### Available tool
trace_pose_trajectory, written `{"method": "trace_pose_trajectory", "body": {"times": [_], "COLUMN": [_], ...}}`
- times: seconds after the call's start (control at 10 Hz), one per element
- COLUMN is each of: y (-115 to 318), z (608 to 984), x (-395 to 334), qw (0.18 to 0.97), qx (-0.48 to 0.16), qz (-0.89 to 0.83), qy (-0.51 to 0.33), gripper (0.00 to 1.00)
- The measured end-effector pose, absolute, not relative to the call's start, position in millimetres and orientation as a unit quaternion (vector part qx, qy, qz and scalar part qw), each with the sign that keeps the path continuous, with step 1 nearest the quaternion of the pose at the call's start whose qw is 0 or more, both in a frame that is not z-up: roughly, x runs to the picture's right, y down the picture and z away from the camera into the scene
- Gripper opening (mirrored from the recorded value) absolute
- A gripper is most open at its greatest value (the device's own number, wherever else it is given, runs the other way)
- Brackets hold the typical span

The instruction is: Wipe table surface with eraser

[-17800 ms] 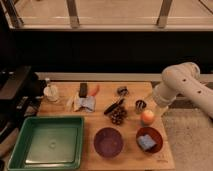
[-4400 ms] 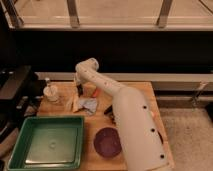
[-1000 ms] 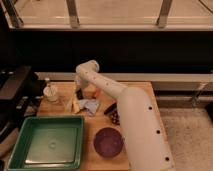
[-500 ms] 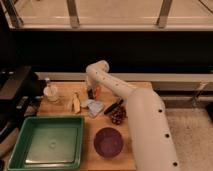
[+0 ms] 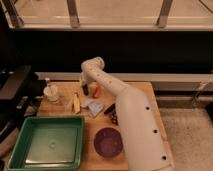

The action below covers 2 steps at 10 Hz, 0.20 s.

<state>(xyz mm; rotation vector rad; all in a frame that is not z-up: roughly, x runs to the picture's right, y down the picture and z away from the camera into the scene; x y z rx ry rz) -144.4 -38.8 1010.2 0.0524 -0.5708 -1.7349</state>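
Swinging right since a moment ago, the gripper (image 5: 86,89) hangs beyond the green tray (image 5: 46,142), fingers closed.

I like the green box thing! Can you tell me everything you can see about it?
The green bin is a shallow rectangular tray, plastic by its look, with a raised rim and sloping walls. It sits flat at the table's front left corner. A pale round mark shows on its floor; otherwise nothing seems to lie inside. Nothing touches it: the gripper is farther back, near the table's rear, well apart from it.
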Motion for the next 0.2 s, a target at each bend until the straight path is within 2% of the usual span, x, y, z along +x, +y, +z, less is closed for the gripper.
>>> {"method": "trace_pose_trajectory", "body": {"times": [0.2], "y": [-32.6], "z": [1004.3], "x": [-156.4], "qw": [0.621], "qx": [0.023], "qz": [-0.741], "qy": [-0.254], "gripper": [0.03]}}
